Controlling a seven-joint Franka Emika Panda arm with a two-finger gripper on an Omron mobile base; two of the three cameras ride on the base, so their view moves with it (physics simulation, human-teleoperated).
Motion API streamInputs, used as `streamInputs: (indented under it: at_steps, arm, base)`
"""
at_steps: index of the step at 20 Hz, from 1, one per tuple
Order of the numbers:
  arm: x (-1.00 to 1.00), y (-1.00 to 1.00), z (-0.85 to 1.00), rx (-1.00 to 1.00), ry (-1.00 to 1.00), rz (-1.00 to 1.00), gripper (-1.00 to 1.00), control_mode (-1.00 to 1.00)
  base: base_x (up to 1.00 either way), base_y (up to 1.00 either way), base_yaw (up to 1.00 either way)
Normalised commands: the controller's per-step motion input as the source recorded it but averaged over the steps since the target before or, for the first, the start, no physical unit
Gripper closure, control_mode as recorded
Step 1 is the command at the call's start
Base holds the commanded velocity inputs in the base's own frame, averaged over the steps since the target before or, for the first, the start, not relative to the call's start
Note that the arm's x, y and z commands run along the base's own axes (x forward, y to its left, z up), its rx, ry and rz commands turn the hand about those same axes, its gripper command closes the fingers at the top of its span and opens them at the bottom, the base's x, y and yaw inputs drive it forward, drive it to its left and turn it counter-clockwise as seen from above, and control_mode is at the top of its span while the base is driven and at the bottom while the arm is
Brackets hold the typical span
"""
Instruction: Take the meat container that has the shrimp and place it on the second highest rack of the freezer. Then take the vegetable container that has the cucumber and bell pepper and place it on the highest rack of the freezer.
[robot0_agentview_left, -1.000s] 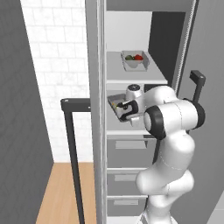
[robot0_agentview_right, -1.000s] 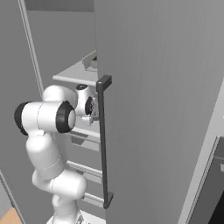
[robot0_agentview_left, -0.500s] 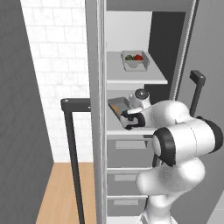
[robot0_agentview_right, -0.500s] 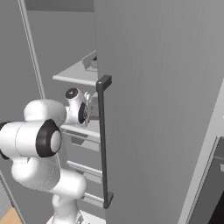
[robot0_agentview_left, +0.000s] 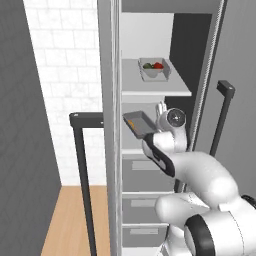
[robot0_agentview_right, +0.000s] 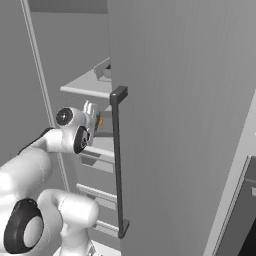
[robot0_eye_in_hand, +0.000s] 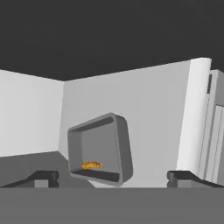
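Observation:
The dark-grey meat tray (robot0_agentview_left: 139, 124) with the small orange shrimp (robot0_eye_in_hand: 92, 165) rests on the second highest rack (robot0_agentview_left: 133, 151) of the open freezer (robot0_agentview_left: 114, 60). My gripper (robot0_eye_in_hand: 112, 176) is open, its tips spread wide, and the tray (robot0_eye_in_hand: 100, 148) lies ahead of them, untouched. From the base, the gripper (robot0_agentview_left: 159, 111) hovers just right of the tray. On the highest rack (robot0_agentview_left: 156, 90) stands the pale bin (robot0_agentview_left: 154, 70) holding the cucumber (robot0_agentview_left: 148, 65) and the red bell pepper (robot0_agentview_left: 158, 65). From the right, the gripper (robot0_agentview_right: 91, 109) sits beside the shrimp (robot0_agentview_right: 100, 120).
The freezer's open door (robot0_agentview_right: 180, 125), with its long bar handle (robot0_agentview_right: 118, 160), stands close on the right of the arm. Drawers (robot0_agentview_left: 145, 172) lie under the shelves. A dark bar handle (robot0_agentview_left: 82, 170) and a white brick wall (robot0_agentview_left: 65, 75) are at the left.
My hand has drawn back and up from the tray, which stays on the shelf. The arm's elbow has swung low toward the cameras.

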Motion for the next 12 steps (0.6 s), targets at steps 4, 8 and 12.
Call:
streamInputs:
  at_steps: [4,8,12]
  arm:
    - [-0.84,0.0,1.0,0.0,-0.15,0.0,-1.0,-1.0]
    - [-0.8,0.0,1.0,0.0,-0.07,-0.05,-1.0,-1.0]
    - [-0.68,0.0,0.95,0.0,0.0,-0.11,-1.0,-1.0]
  base:
    - [0.0,0.0,0.0]
    - [0.0,0.0,0.0]
    - [0.0,0.0,0.0]
